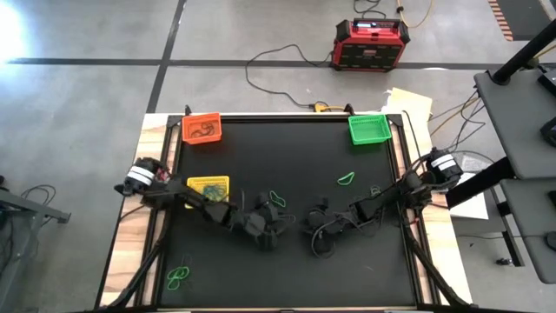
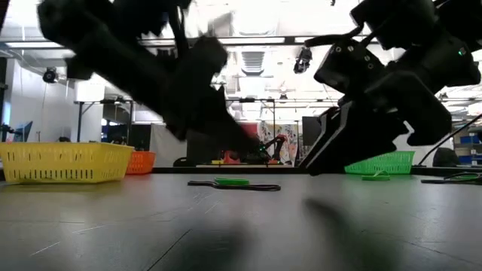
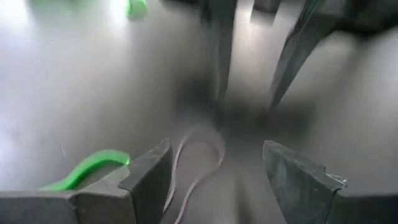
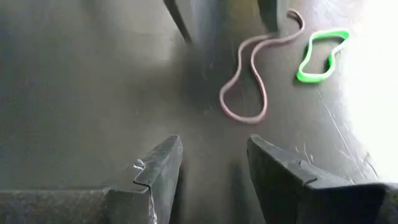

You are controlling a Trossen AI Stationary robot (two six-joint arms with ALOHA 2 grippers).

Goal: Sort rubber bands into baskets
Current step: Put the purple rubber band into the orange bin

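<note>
A dark brownish rubber band [image 4: 245, 84] lies flat on the black table mat, between my two grippers, which face each other at the table's middle. My left gripper [image 3: 214, 158] is open, low over the mat, with the band's near loop [image 3: 200, 152] lying between its fingers. My right gripper [image 4: 214, 155] is open and empty, a short way from the band. A green band [image 4: 320, 56] lies beside the brownish one and also shows in the left wrist view [image 3: 93, 169]. The orange basket [image 1: 201, 129], green basket [image 1: 368, 128] and yellow basket [image 1: 208, 186] stand on the mat.
More green bands lie on the mat at the right middle [image 1: 346, 178] and the near left [image 1: 178, 276]. The orange basket holds dark bands. A red-and-black box [image 1: 372, 43] and cables lie on the floor beyond the table's far edge.
</note>
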